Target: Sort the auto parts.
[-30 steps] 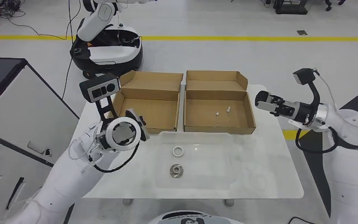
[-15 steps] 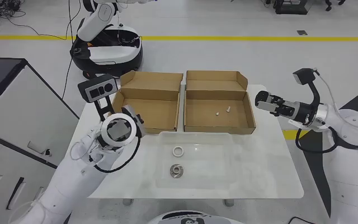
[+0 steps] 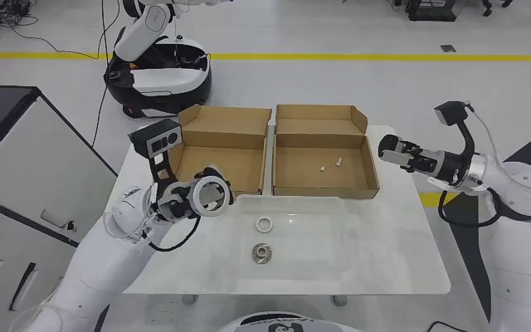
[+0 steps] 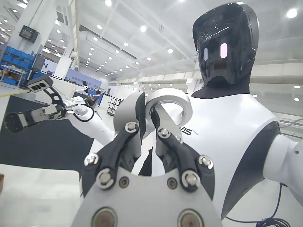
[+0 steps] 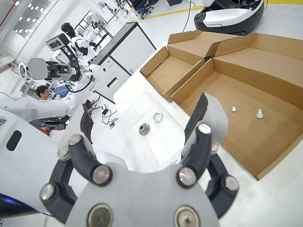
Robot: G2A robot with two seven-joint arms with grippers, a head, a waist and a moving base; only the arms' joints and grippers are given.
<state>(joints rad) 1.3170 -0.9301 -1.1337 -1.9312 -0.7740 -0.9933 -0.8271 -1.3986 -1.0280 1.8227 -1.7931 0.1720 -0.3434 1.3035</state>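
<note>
My left gripper [image 3: 202, 197] is shut on a wide silver metal ring [image 3: 224, 192], held in the air over the table's left side, near the front corner of the left cardboard box [image 3: 217, 170]. In the left wrist view one finger sits inside the ring [image 4: 172, 98] and the other presses its outer wall. A smaller white ring [image 3: 265, 224] and a flanged metal hub [image 3: 261, 253] lie in the clear tray [image 3: 332, 241]. Two bolts [image 3: 338, 161] rest in the right box [image 3: 286, 170]. My right gripper [image 5: 144, 105] stands open and empty beside that box's right wall.
The two open cardboard boxes stand side by side at the table's far edge, and the left box has nothing in it. The white table [image 3: 406, 249] has bare room to the right of the tray. A light grey cabinet [image 3: 33, 166] stands off the table's left side.
My left arm has lowered the big ring a little and turned it. The right arm has kept still.
</note>
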